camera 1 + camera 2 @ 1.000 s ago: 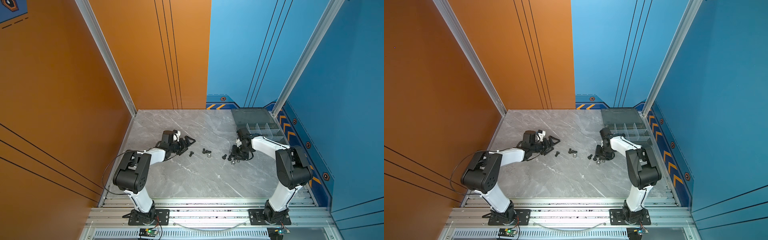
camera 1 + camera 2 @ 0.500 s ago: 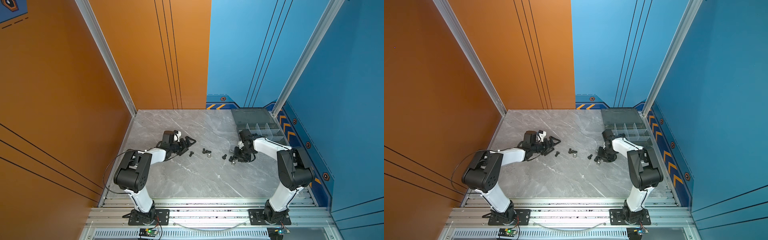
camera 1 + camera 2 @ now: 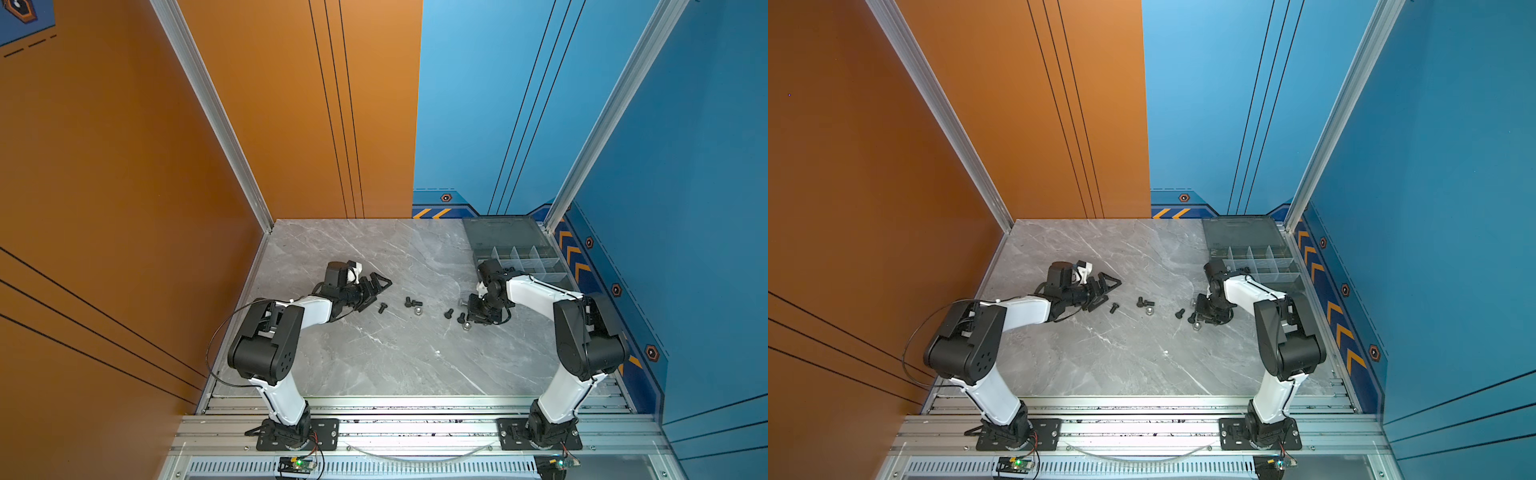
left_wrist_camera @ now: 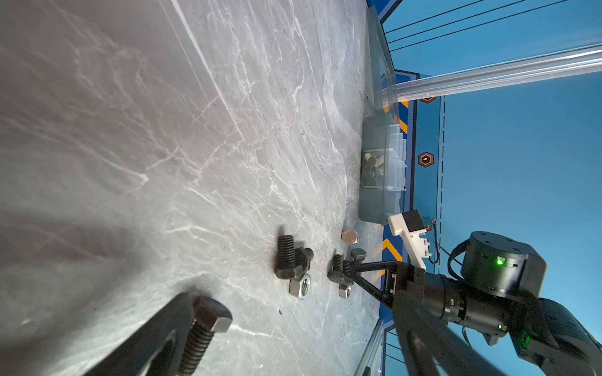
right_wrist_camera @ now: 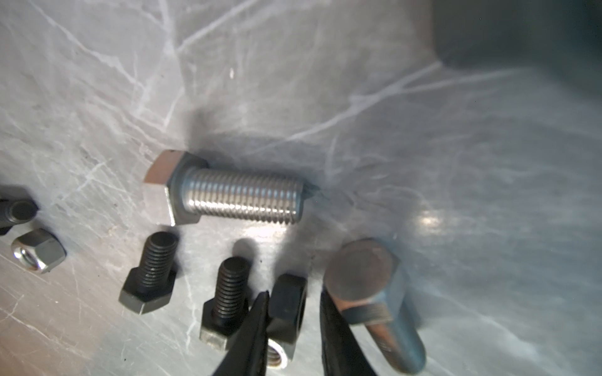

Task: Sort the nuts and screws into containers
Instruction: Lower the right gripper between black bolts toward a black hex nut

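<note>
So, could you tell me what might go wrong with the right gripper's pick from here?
The right gripper straddles a black hex nut standing on edge; it could tip or roll away as the jaws close. A black hex-head bolt and a silver hex nut lie close beside the fingers and might get nudged or pinched.

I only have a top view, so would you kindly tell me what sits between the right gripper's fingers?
Observer: The right wrist view shows a black nut on edge between the fingers of the right gripper, with a gap on one side.
Operator: Is anything crowding it?
Observer: A silver nut lies right beside it, by one finger.
Operator: Does the box hold anything?
Observer: The left wrist view shows pale parts through the box wall; their kind is unclear.
</note>
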